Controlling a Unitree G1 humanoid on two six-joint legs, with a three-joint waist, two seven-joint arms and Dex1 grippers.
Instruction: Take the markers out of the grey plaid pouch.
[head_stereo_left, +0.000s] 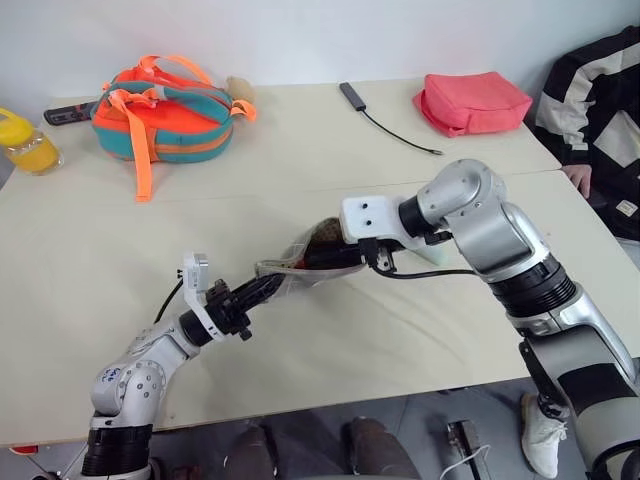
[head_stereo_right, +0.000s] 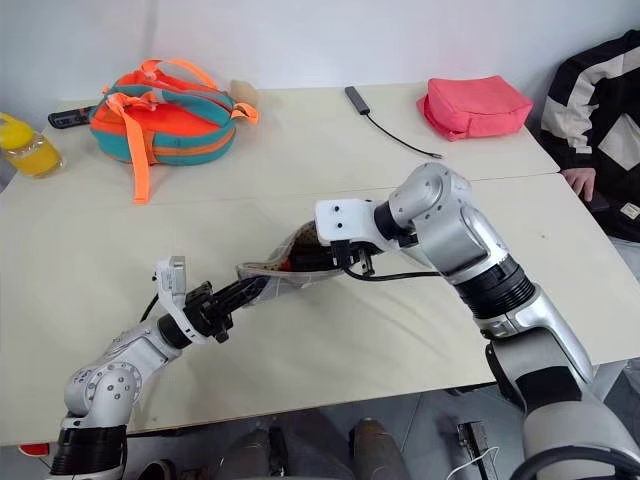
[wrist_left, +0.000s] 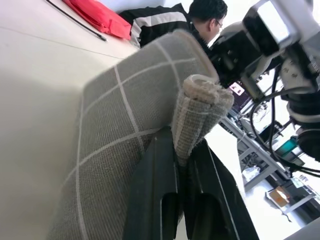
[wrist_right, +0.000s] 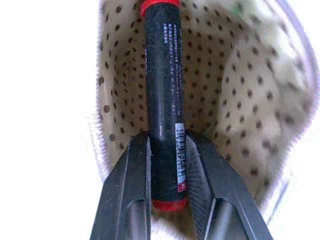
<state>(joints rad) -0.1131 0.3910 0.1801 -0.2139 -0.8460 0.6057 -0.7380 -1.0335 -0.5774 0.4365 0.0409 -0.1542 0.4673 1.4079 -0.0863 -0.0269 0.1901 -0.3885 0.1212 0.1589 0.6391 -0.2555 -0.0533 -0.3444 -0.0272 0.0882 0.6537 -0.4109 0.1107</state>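
The grey plaid pouch (head_stereo_left: 296, 270) hangs lifted off the table (head_stereo_left: 300, 180) between my two grippers, its mouth toward my right hand. My left gripper (wrist_left: 182, 137) is shut on the pouch's rolled fabric edge (wrist_left: 200, 100). My right gripper (wrist_right: 167, 136) reaches into the open mouth and is shut on a marker (wrist_right: 160, 75) with a dark barrel and red ends. The marker lies along the beige dotted lining (wrist_right: 250, 100), still mostly inside the pouch. From the head views, my right gripper (head_stereo_left: 322, 252) sits at the pouch opening.
An orange-and-teal strapped bag (head_stereo_left: 165, 115) lies at the back left, next to a yellow bottle (head_stereo_left: 25, 140). A black cable with a dongle (head_stereo_left: 385, 120) and a coral-red pouch (head_stereo_left: 472, 102) lie at the back right. A person (head_stereo_left: 600, 110) sits at the right edge.
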